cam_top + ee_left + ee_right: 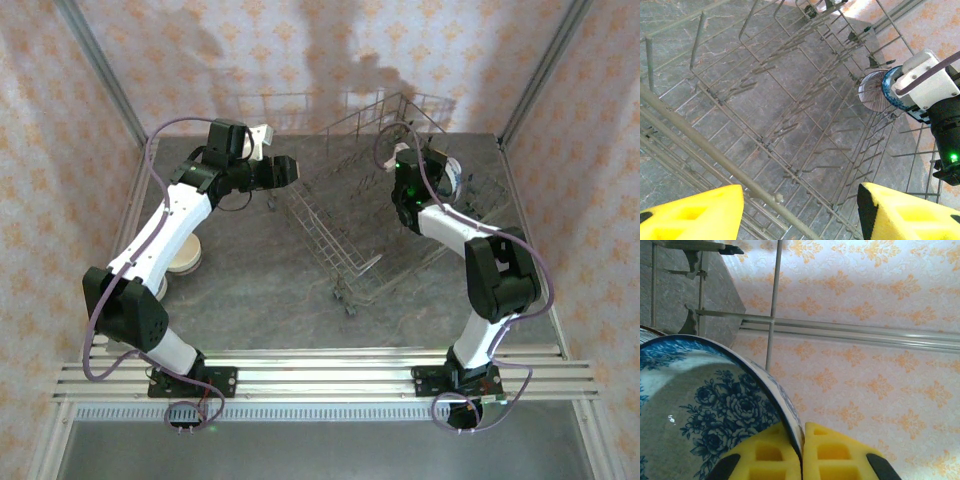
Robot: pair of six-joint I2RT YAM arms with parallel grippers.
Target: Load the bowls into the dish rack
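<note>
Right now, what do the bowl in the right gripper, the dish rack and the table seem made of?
The bowl in the right gripper looks like glazed ceramic: white with blue rose print and a small glossy highlight. The dish rack appears to be thin grey metal wire, dull-finished, possibly coated. The table shows grey marbled veining; stone or printed laminate, cannot tell.

We see the grey wire dish rack (350,215) standing skewed on the counter (260,270), a blue-flowered bowl (705,425) tipped on edge at its right side, and a cream bowl (188,262) well to its left.
</note>
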